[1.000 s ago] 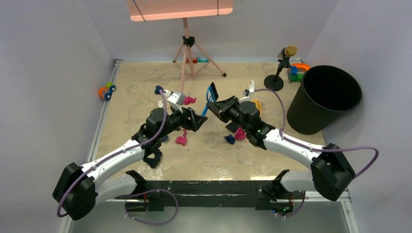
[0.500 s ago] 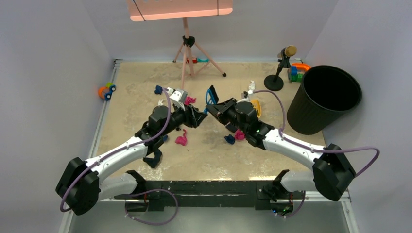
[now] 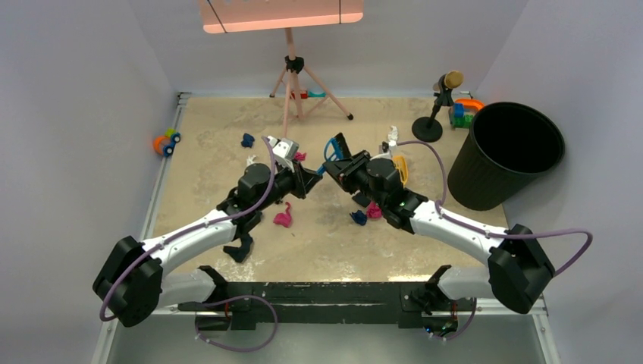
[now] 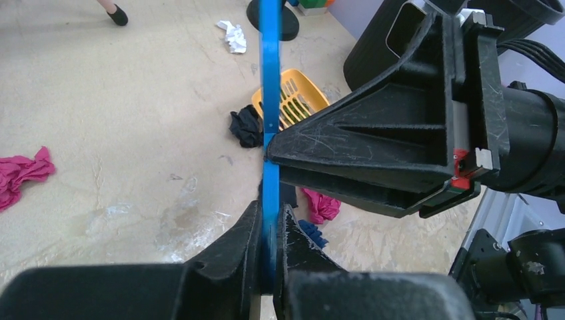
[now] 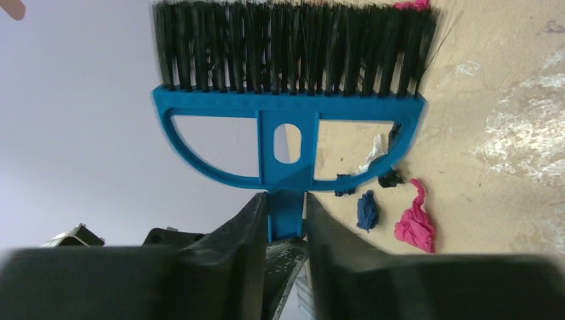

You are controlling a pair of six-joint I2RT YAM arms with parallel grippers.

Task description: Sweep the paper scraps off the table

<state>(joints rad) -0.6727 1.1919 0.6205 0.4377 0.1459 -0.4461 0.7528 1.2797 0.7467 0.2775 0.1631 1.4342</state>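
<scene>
On my feed the table (image 4: 100, 100) looks matt, a beige stone-mottled surface scuffed with pale rough patches. The paper scraps (image 4: 20, 175) on it are crumpled, creased wads. The brush (image 5: 286, 127) is smooth blue plastic with stiff black bristles (image 5: 293, 47), the dustpan (image 4: 296, 100) is yellow plastic, and the right gripper (image 4: 269, 155) is matt black plastic, finely scratched.

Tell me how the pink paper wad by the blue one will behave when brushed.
Probably light: the pink wad is thin crumpled paper, so it should slide easily on the smooth table. Its irregular folds suggest it will tumble rather than roll straight. It may snag in the brush bristles.
</scene>
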